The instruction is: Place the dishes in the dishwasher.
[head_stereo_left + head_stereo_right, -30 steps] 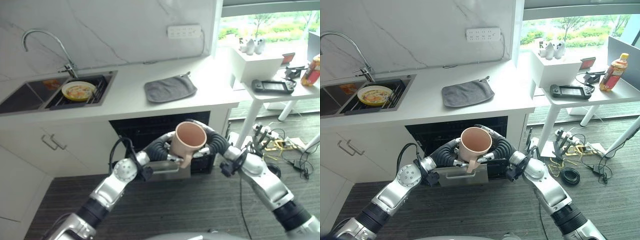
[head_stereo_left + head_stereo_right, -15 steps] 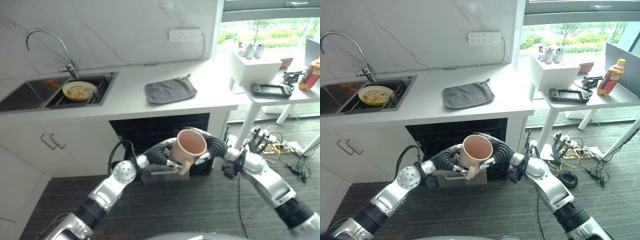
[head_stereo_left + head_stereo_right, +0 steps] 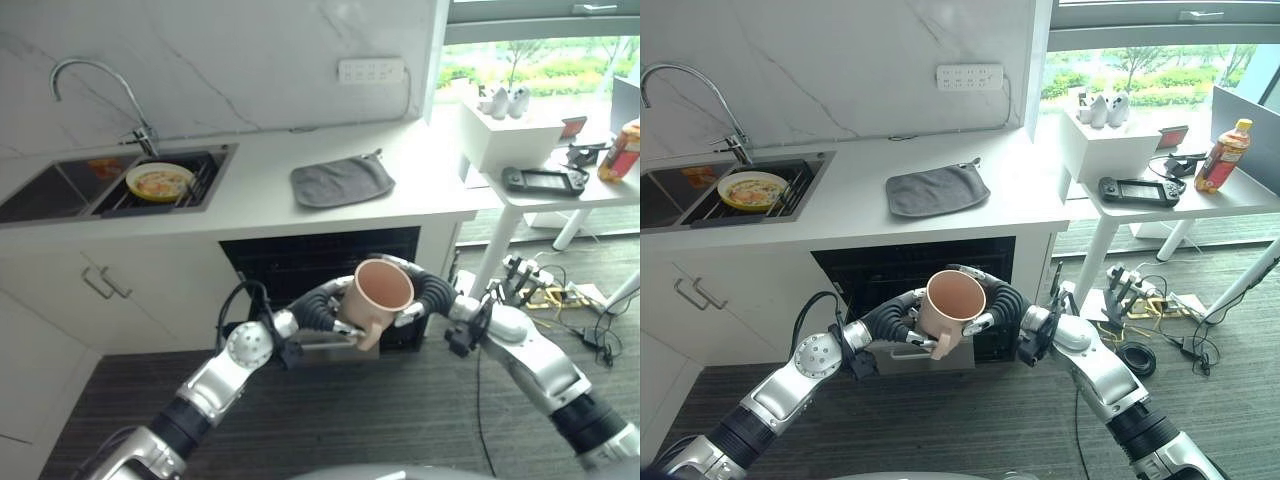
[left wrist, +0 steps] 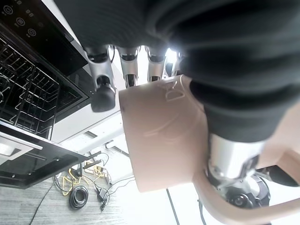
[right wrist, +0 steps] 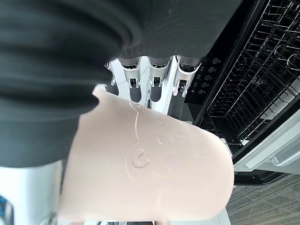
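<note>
Pink mug (image 3: pixel 380 290) held mouth-up between both hands, above open dishwasher (image 3: pixel 910 270). Left hand fingers curled round it, right hand fingers open beside it. Tip: lower slowly, flip mouth-down onto rack (image 5: pixel 262 70).

pink mug (image 3: pixel 382 290) | between left hand (image 3: pixel 322 312), right hand (image 3: pixel 418 293) | before dishwasher (image 3: pixel 300 262)

A pale pink mug (image 3: pixel 378 293) with a handle is held tilted, mouth up, in front of the open dishwasher (image 3: pixel 300 262). A plate of food scraps (image 3: pixel 158 181) lies in the sink (image 3: pixel 60 195).
</note>
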